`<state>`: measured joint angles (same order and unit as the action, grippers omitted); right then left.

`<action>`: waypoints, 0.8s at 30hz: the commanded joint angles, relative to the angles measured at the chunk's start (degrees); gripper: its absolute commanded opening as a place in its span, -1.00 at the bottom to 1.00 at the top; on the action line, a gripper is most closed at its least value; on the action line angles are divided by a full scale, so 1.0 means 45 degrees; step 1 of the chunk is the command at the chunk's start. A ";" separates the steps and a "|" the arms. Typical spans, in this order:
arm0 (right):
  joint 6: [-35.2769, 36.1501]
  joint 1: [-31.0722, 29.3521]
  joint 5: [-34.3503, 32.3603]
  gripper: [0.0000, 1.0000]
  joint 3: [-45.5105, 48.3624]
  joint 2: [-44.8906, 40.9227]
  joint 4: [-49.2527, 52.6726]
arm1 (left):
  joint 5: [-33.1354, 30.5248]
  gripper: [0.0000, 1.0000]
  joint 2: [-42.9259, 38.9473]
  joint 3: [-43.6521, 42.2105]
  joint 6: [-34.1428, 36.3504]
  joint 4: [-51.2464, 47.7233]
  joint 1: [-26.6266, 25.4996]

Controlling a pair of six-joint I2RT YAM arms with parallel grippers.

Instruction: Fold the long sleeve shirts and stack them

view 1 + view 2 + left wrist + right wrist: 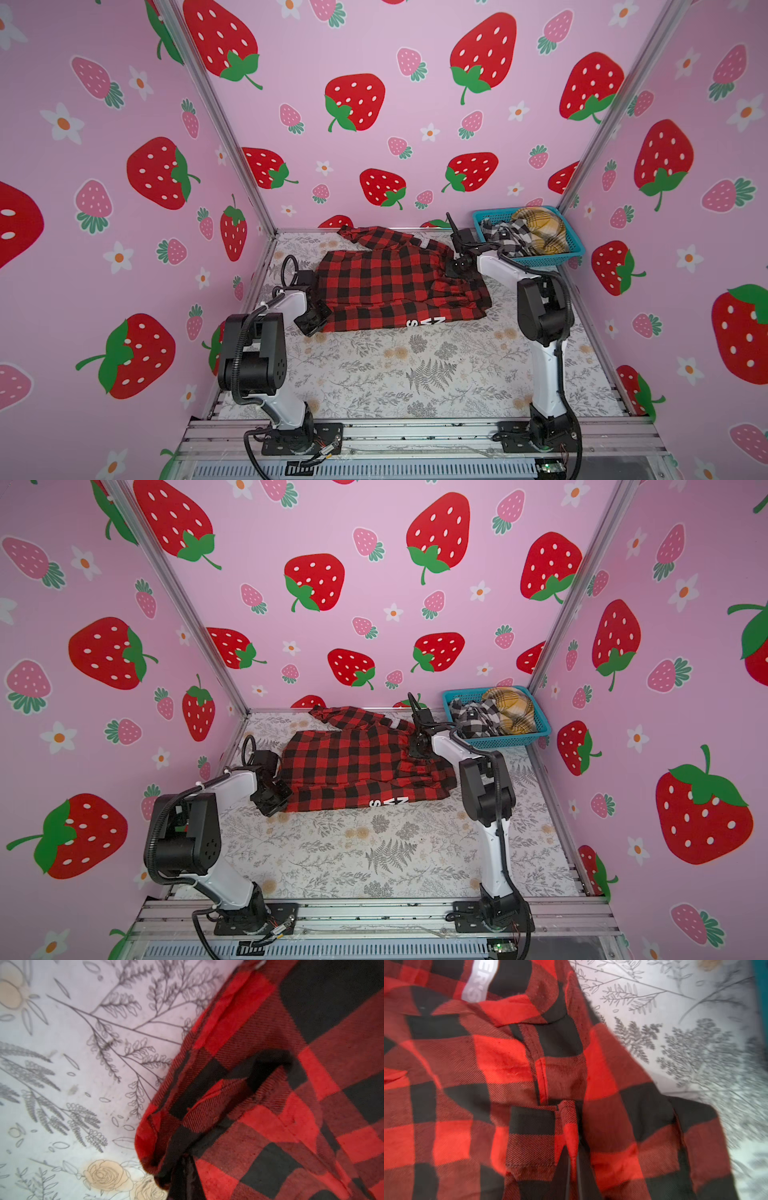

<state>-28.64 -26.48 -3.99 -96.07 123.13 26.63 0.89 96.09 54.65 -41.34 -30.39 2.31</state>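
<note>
In a top view, the red-and-black shirt [395,286] is being shown lying spread on the floral table cover [415,374], in the middle of the frame. White letters are being shown at its lower edge. Its lower left corner is being gripped by the left gripper [319,315]. Its right side is being gripped by the right gripper [458,275]. At the right, a little higher, the black-and-white shirt [505,237] and the mustard-yellow shirt [540,232] are being held, crumpled, in the teal basket [544,261].
</note>
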 commanded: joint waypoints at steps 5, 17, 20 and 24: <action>0.0124 -0.0434 -0.0796 -0.63 0.0196 -0.1605 -0.0003 | -0.0471 -1.00 -0.0277 0.0545 0.0208 -0.0697 0.0230; -0.0444 -0.0432 0.0140 -0.16 0.1740 -0.1564 -0.0690 | -0.0248 -1.00 -0.0933 0.0257 0.0216 -0.0871 0.0230; -0.0384 -0.0424 0.0215 -0.45 0.1675 -0.1424 -0.0680 | -0.0187 -1.00 -0.0977 0.0350 0.0201 -0.0914 0.0264; -0.0219 -0.0406 -0.0106 -0.16 0.1313 -0.1304 -0.0373 | -0.0121 -1.00 -0.1070 0.0461 0.0197 -0.0959 0.0269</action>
<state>-30.00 -28.38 -3.75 -88.18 116.18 24.08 0.51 92.49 55.13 -40.53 -32.77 3.29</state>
